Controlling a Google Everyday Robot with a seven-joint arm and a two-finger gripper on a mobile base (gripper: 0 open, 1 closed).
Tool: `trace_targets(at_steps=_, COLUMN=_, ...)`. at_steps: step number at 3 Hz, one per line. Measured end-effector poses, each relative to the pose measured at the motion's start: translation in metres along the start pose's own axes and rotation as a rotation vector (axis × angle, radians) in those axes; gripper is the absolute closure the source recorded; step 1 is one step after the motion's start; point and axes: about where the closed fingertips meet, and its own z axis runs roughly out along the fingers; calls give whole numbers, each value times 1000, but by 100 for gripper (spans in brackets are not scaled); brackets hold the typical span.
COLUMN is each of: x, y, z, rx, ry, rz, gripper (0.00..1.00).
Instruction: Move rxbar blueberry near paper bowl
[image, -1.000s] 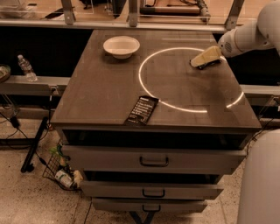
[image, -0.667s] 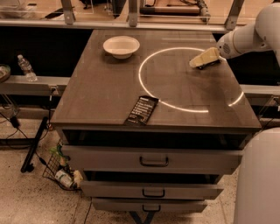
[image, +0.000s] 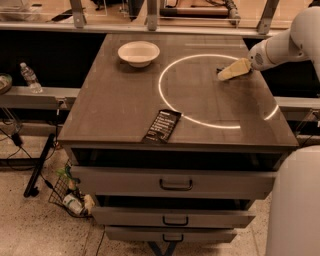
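Note:
The paper bowl (image: 138, 52) is off-white and round and stands at the back left of the dark table top. My gripper (image: 231, 70) is beige and hangs low over the back right of the table, inside a bright ring of light, far to the right of the bowl. A small dark patch (image: 219, 72) shows at the gripper's left tip. I cannot tell whether it is the rxbar blueberry, which does not show elsewhere.
A long flat black bar wrapper with white text (image: 162, 126) lies near the table's front edge (image: 175, 146). Drawers (image: 176, 183) sit below. A water bottle (image: 30, 77) stands on a ledge at the left. My white base (image: 295, 200) fills the lower right.

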Motion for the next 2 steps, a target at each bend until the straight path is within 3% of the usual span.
trace_targets(at_steps=1, x=8, y=1, z=2, rx=-6, ry=22, rz=15, gripper=38)
trace_targets(at_steps=2, x=3, y=11, z=2, rx=-30, ry=35, rz=-12, gripper=59)
